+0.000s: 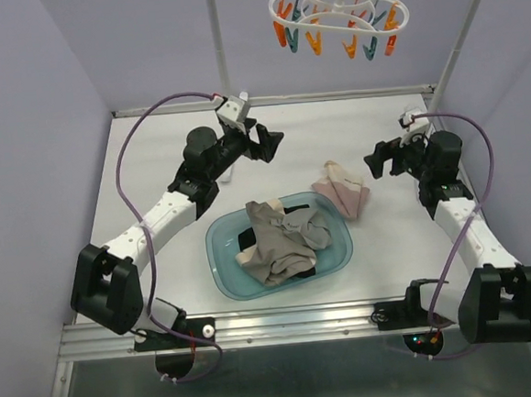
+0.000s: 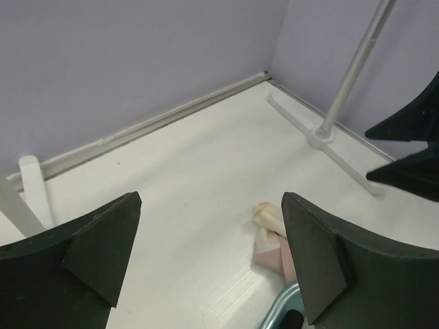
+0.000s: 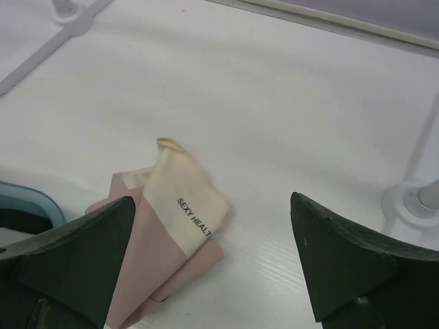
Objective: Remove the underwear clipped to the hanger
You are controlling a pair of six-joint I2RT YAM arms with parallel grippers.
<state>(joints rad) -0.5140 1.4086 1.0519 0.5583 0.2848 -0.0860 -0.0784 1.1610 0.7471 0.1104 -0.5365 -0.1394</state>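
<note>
- Underwear [image 1: 282, 238]: beige-taupe, grey and black pieces heaped in the teal basin [image 1: 223, 262], lower centre of the top view. The pale pink piece [image 1: 343, 190] lies on the table [image 1: 151, 143], just beside the basin's upper-right rim.
- Hanger [image 1: 338, 13]: top of frame, pegs dangling with nothing clipped (removal looks complete).
- Left gripper [image 1: 268, 143]: jaws apart, holding nothing.
- Right gripper [image 1: 380, 162]: jaws apart, holding nothing, near the pink piece.
- Room: open surface toward the upper edge, bounded by the rack poles [image 1: 219, 46].
</note>
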